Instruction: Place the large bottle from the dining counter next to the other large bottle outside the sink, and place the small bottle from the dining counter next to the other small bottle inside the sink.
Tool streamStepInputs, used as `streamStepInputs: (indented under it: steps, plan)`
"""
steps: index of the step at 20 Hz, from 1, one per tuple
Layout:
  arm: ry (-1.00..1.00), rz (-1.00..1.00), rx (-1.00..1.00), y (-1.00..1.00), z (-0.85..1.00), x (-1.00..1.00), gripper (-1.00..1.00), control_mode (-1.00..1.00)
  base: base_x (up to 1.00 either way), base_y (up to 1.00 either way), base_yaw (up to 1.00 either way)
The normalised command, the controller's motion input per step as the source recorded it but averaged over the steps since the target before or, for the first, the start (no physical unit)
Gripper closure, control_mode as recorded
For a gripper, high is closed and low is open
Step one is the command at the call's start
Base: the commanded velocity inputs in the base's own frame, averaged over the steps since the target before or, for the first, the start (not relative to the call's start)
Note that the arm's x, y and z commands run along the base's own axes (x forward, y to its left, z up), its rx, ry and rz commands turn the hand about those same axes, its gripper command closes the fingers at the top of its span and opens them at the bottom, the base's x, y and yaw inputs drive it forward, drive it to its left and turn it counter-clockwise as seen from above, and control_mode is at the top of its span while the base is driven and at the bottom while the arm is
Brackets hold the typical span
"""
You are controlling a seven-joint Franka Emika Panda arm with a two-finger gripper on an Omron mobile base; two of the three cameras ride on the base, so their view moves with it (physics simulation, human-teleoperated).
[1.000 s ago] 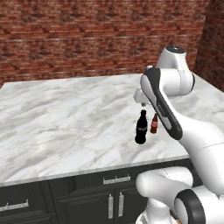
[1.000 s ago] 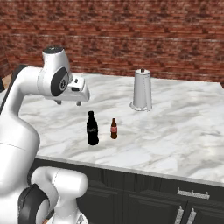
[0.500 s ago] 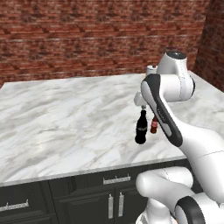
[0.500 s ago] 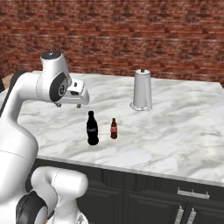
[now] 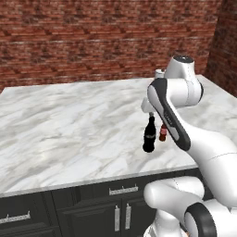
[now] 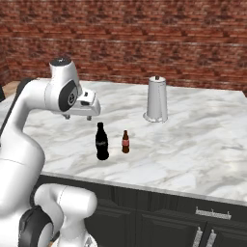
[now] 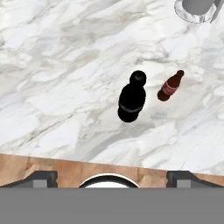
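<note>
Since a second ago, my arm has swung its hand a little further over the two bottles; both bottles stand where they stood.

Left base view. Item: large bottle (image 5: 149, 135), dark, upright on the marble bench (image 5: 69, 120) near its front edge. Item: small bottle (image 5: 163, 132), reddish-brown, upright just beside it, partly behind my forearm. I judge they stand as a pair because this is the dining bench, the pick-up point; no sink appears from here.

Right base view. Item: gripper (image 6: 77, 116), carried above the bench, up and to the left of the large bottle (image 6: 102, 142), holding nothing. The small bottle (image 6: 125, 142) sits just right of the large one, apart from it. Item: tall paper towel roll on a stand, farther back, well apart from both.

Hand view. Looking straight down: large bottle (image 7: 131, 99) near centre, small bottle (image 7: 169, 86) beside it, paper towel stand base at the top corner. Finger tips (image 7: 40, 178) sit wide at the two lower corners, so I read the gripper as fully spread and empty. I judge the hand is poised overhead to line up a descent; neither bottle has been taken.
</note>
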Motion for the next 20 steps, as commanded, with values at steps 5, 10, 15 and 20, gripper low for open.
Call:
streamStepInputs:
  steps: [5, 10, 15, 20]
  plan:
    - [0.03, 0.0, 0.0, -0.11, 0.0, 0.34, -1.0, -1.0, 0.0, 0.0, 0.0]
    - [0.05, 0.0, 0.0, -0.12, -0.07, 0.2, -1.0, -1.0, 0.0, 0.0, 0.0]
    - [0.03, 0.0, 0.0, -0.06, -0.17, 0.03, -1.0, -1.0, 0.0, 0.0, 0.0]
    - [0.0, 0.0, -0.01, 0.0, -0.08, 0.06, -1.0, -1.0, 0.0, 0.0, 0.0]
